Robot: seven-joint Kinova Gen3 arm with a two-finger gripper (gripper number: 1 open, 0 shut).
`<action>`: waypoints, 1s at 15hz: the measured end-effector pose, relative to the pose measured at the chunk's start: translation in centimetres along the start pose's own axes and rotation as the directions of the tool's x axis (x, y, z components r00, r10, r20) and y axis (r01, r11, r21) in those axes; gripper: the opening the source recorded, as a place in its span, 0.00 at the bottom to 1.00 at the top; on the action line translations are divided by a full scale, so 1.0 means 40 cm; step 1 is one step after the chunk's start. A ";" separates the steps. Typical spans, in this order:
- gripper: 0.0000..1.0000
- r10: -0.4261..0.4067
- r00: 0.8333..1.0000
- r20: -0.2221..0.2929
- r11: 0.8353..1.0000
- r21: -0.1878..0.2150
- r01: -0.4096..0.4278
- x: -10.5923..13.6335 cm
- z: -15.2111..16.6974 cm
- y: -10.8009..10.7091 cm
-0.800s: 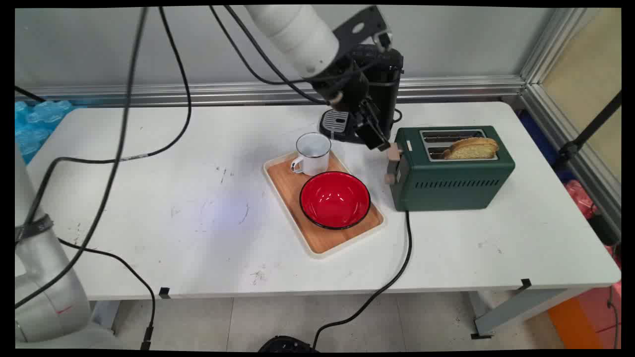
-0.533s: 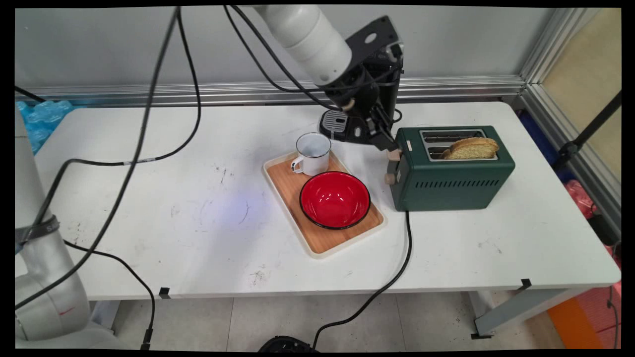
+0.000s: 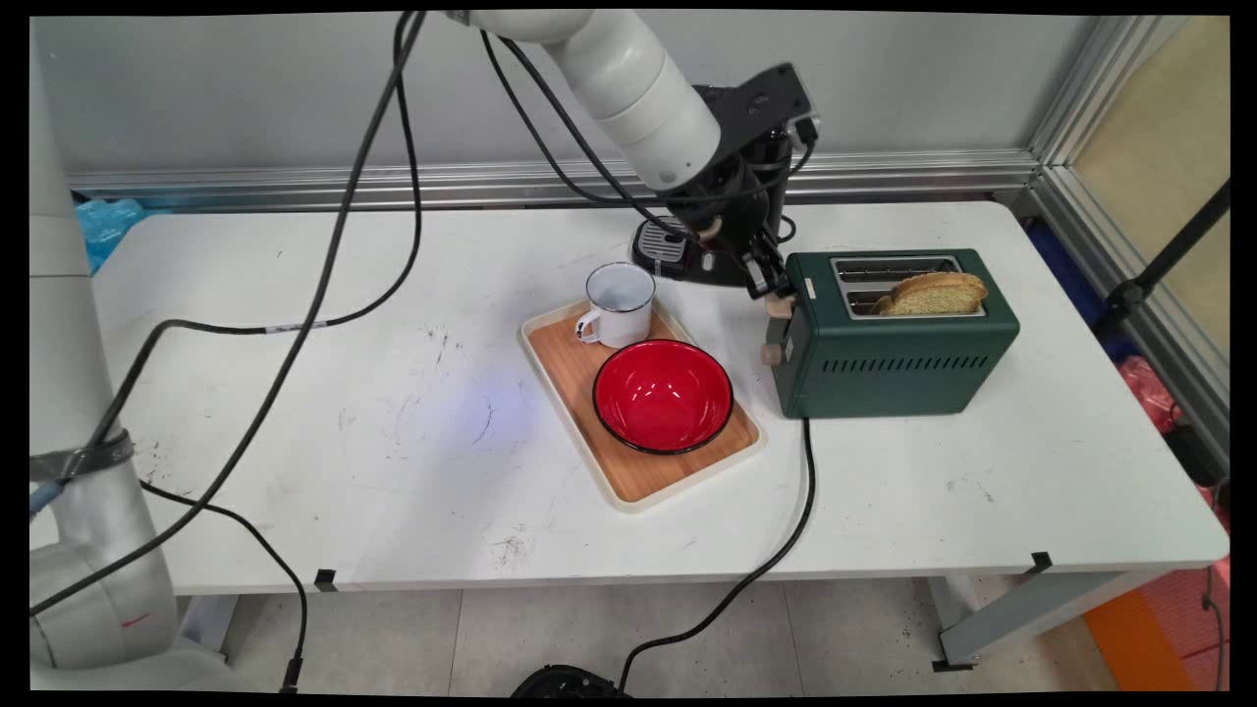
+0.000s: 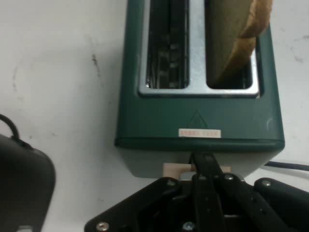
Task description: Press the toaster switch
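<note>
Gripper (image 3: 771,292) is set on the toaster (image 3: 889,334) lever (image 4: 179,170); lever not yet pushed down, bread (image 3: 933,293) is seen standing high in one slot.
Fingers (image 4: 206,166) are pressed together, tips touching the lever's top; nothing is held. Toaster sits right of the tray (image 3: 579,373).

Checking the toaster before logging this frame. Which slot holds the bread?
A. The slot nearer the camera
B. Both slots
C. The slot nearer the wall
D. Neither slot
A: in the main view the bread stands in the toaster's near slot, while the far slot shows only bare metal.
</note>
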 end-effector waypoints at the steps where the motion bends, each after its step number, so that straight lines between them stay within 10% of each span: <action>1: 0.00 0.002 1.000 0.004 1.000 -0.004 -0.002 -0.001 0.005 0.001; 15: 0.00 0.019 0.997 0.081 1.000 -0.015 -0.018 -0.047 0.113 -0.007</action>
